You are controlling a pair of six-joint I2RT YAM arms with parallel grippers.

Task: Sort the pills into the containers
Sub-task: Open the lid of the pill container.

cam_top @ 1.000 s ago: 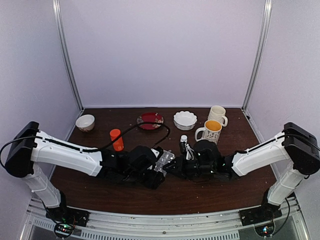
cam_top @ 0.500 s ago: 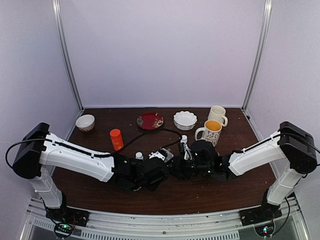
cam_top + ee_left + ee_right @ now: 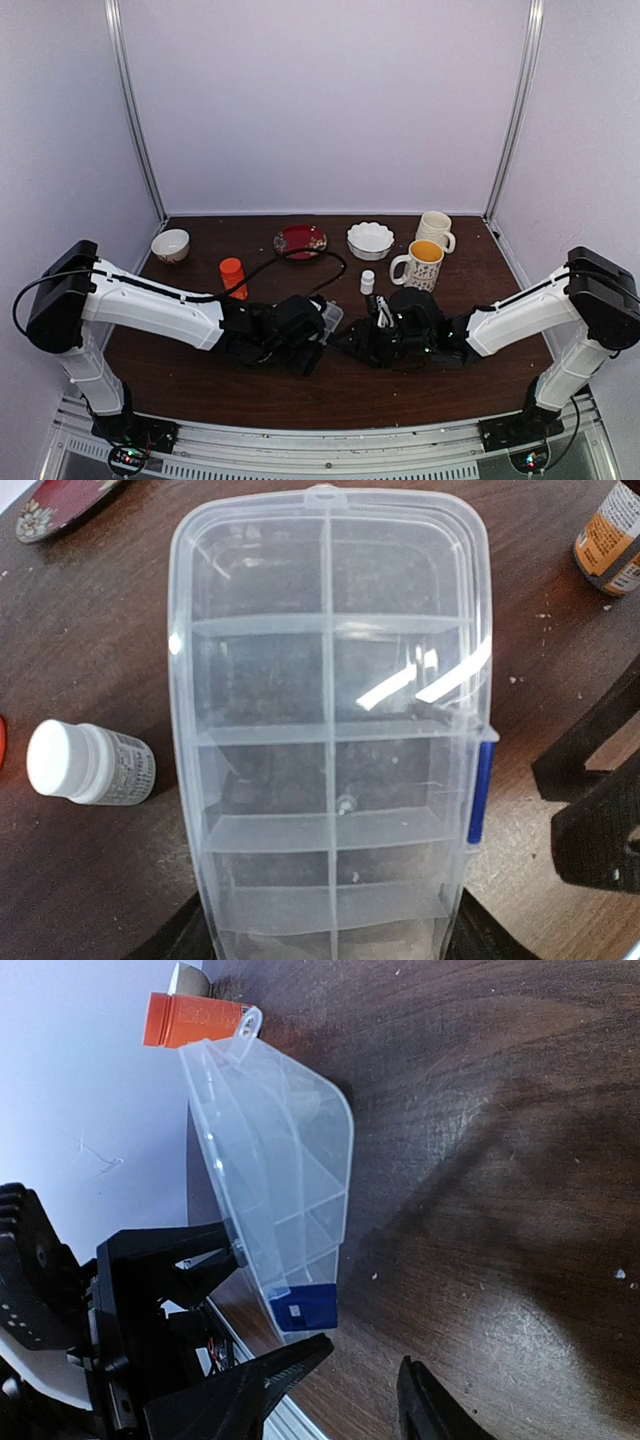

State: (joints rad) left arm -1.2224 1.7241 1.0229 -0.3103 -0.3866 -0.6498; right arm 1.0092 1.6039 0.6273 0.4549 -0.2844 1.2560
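Observation:
A clear flat pill box (image 3: 330,680) with two rows of containers lies lengthwise in the left wrist view, its lid down and a blue latch (image 3: 480,792) on its right side. My left gripper (image 3: 335,938) is shut on the box's near end, one dark finger on each long side. The box's cells look empty. In the right wrist view my right gripper (image 3: 365,1360) stands open just below the blue latch (image 3: 305,1308), with nothing between its fingers. From above, both grippers (image 3: 312,338) (image 3: 352,343) meet at the box (image 3: 330,318).
A small white bottle (image 3: 85,765) lies left of the box. An orange-labelled bottle (image 3: 610,535) stands at the far right. Behind are an orange bottle (image 3: 232,278), a red plate (image 3: 300,240), a white bowl (image 3: 370,240), two mugs (image 3: 425,262) and a small bowl (image 3: 170,244).
The right gripper's jaws have opened and it has drawn back slightly from the box. The left gripper has shifted a little with the box still in it.

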